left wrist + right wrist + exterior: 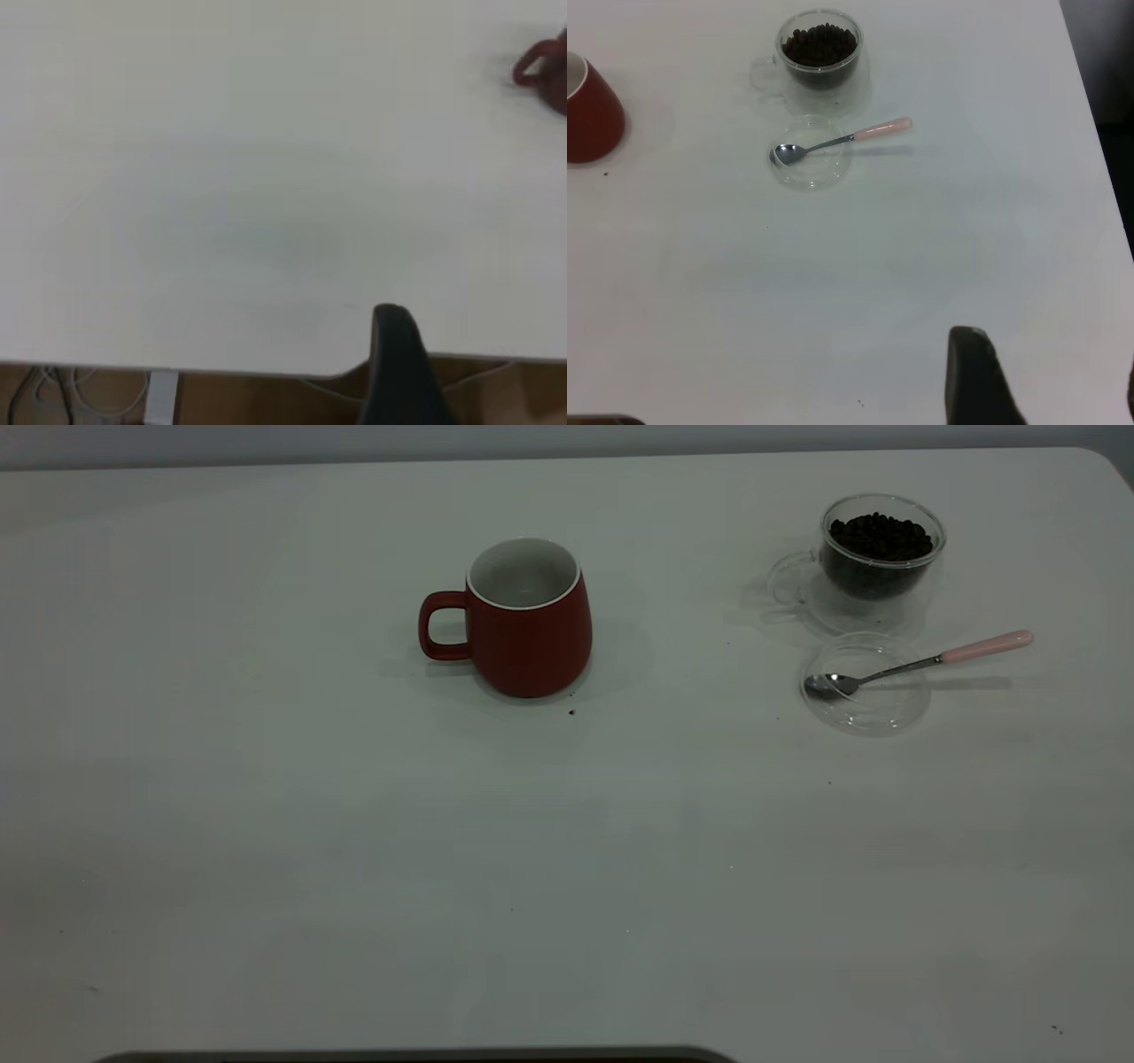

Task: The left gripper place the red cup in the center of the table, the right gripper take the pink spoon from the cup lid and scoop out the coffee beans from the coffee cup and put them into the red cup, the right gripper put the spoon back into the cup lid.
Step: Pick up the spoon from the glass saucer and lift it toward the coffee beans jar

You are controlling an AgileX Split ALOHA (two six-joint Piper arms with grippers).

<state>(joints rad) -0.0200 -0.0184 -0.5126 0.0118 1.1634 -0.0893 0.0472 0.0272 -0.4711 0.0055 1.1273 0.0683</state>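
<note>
1. Right claw: only one dark finger [976, 376] is seen at the frame edge in its wrist view; the right claw is part open. It is held well back from all items, over bare surface [266, 824].
2. Left claw: one dark finger [400, 367] is likewise seen, near the surface edge; its state cannot be told.
3. Ahead of the right claw, the cup lid [811, 165] is found with the pink spoon [842, 141] laid across it, bowl inside, handle overhanging the rim. The spoon is judged light, stiff and slippery; the pink handle end is the advised hold.
4. Just beyond, the coffee cup [819, 55] stands heaped with coffee beans [820, 44]. It is judged fragile.
5. The red cup [529, 615] stands upright near mid-surface, apparently empty and cut off at the edge of both wrist views.
</note>
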